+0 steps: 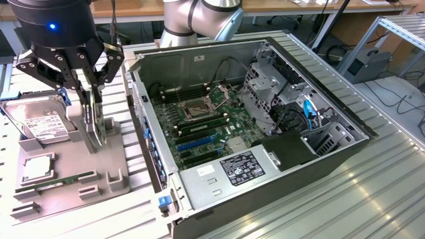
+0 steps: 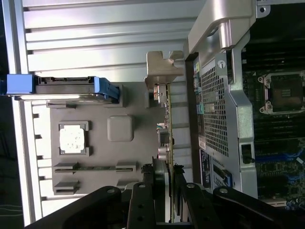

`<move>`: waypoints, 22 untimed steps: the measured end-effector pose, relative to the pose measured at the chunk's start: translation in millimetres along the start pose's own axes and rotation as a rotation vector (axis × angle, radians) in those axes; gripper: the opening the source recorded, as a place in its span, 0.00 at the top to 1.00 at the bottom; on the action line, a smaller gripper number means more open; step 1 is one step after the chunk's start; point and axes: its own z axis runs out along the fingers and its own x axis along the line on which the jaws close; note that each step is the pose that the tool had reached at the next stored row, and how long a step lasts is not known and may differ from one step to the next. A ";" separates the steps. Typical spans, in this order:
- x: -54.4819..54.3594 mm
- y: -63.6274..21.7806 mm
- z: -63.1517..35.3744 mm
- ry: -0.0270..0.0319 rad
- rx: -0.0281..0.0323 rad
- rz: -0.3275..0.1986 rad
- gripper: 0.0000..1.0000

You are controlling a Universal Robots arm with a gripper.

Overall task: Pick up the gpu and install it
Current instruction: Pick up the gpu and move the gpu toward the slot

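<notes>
The gpu [image 1: 100, 128] hangs on edge above the grey holder [image 1: 130, 164], on the exterior view's left beside the open computer case [image 1: 192, 57]. My gripper [image 1: 93, 115] hangs straight over it with one finger on each face, shut on the card. The card's lower edge is up clear of the holder. In the wrist view the gpu [image 2: 167, 119] shows edge-on as a thin green strip, running from its bracket support down between my gripper's [image 2: 167, 175] black fingers [image 2: 148, 191]. The case's motherboard [image 1: 212, 127] lies exposed, with a blue expansion slot [image 1: 196, 142].
The holder carries a silver hard drive [image 1: 39, 122], a processor chip [image 1: 37, 169] and a green memory stick [image 1: 56, 182]. The case's side wall [image 1: 141, 107] rises close beside the card. Cables and a drive cage [image 1: 292, 107] crowd the case's far side. A ribbed metal table [image 1: 345, 199] lies below.
</notes>
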 end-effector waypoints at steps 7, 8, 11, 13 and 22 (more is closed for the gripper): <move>-0.1 0.2 -5.8 -0.0001 -0.0001 0.000 0.73; -0.2 0.3 -6.5 -0.0001 -0.0001 0.000 0.73; -0.2 0.4 -9.0 0.0000 0.0000 0.000 0.73; -0.3 0.5 -10.6 0.0000 0.0000 0.000 0.73; -0.5 0.8 -18.2 0.0000 0.0000 0.000 0.73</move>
